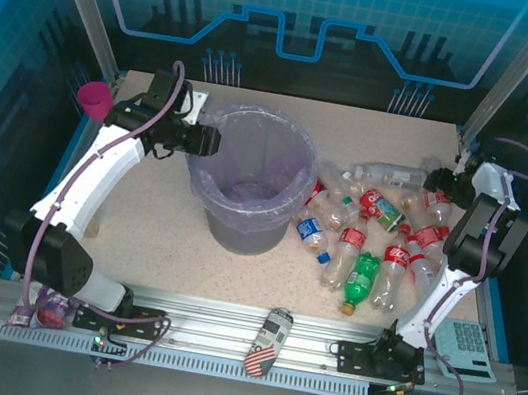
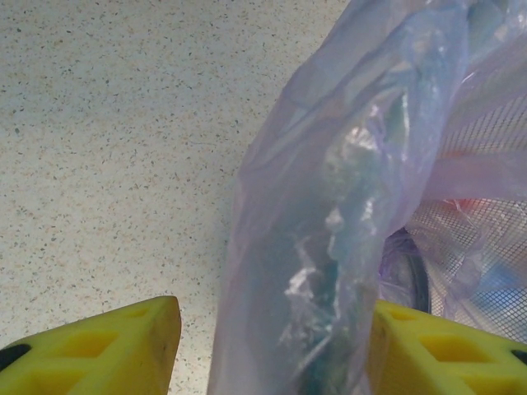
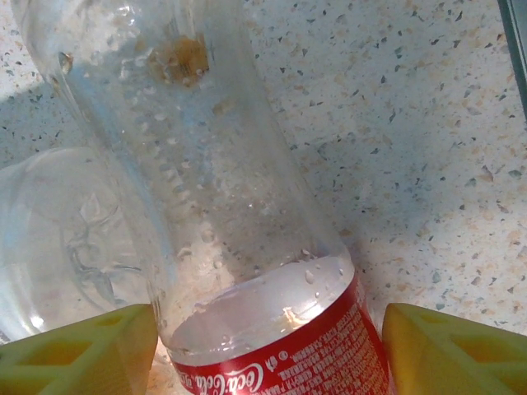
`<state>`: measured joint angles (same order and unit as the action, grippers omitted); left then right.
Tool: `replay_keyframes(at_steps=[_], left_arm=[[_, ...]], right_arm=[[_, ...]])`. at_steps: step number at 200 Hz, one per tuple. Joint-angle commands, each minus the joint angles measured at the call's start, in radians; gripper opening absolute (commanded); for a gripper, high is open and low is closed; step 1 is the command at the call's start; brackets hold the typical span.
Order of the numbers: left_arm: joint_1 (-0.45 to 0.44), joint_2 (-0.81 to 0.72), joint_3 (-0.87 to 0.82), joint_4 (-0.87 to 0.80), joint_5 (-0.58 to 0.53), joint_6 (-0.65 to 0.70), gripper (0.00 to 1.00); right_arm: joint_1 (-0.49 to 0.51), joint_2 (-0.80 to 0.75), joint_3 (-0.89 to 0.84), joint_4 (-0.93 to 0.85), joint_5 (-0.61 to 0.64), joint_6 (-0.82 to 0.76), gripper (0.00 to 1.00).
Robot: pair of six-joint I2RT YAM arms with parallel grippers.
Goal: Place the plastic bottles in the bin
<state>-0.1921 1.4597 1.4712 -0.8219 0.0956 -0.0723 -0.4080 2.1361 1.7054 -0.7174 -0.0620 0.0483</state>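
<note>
the plastic bottles (image 1: pixel 371 226) lie in a loose heap on the speckled table (image 1: pixel 136 237) just right of the bin (image 1: pixel 238 234), most on their sides and touching one another. they are small and clear, many with red labels and red caps. a blue-labelled bottle (image 1: pixel 311 231) lies nearest the bin and a green bottle (image 1: pixel 362 278) with a yellowish cap lies at the heap's near edge. the bin is a round grey bucket standing upright, its rim wrapped in a translucent lavender bag (image 1: pixel 257 120); what lies at its bottom is too dim to tell. the left gripper (image 1: pixel 211 140) sits at the bin's left rim. in the left wrist view its yellow fingers (image 2: pixel 107 350) stand partly apart astride a crumpled fold of the bag, with a strip of table between one finger and the plastic. whether they pinch the rim i cannot tell. the right gripper (image 1: pixel 439 181) is low over the far right end of the heap. in its wrist view the fingers are spread wide on either side of a red-labelled bottle (image 3: pixel 247 247) lying on the table. this bottle is clear and beaded with droplets inside, with a brownish smear near its far end, and another clear bottle (image 3: pixel 66 239) lies against its left side. a sliver of table shows between one finger and the label, so nothing is clamped.
</note>
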Motion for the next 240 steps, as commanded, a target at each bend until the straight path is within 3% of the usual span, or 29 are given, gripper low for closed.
replay_keyframes(at_steps=[1,61,92,131,200,240], left_arm=[[-0.003,0.023,0.007,-0.009,0.008,-0.003,0.59],[-0.003,0.001,-0.044,0.038,0.006,-0.004,0.59],[-0.003,-0.004,-0.042,0.039,0.008,-0.003,0.59],[-0.003,-0.010,-0.045,0.045,0.000,0.000,0.59],[-0.003,-0.005,-0.029,0.038,-0.003,0.002,0.60],[-0.003,-0.001,-0.017,0.030,0.002,0.000,0.60]], right_arm=[[-0.003,0.018,-0.029,-0.018,-0.014,0.006,0.73],[0.001,0.059,-0.001,-0.057,-0.015,-0.005,0.75],[0.000,0.045,0.013,-0.067,-0.006,-0.004,0.70],[-0.005,-0.042,0.007,-0.028,-0.017,0.018,0.62],[-0.005,-0.198,0.065,-0.045,-0.033,0.063,0.61],[0.022,-0.359,0.051,-0.012,-0.117,0.125,0.61]])
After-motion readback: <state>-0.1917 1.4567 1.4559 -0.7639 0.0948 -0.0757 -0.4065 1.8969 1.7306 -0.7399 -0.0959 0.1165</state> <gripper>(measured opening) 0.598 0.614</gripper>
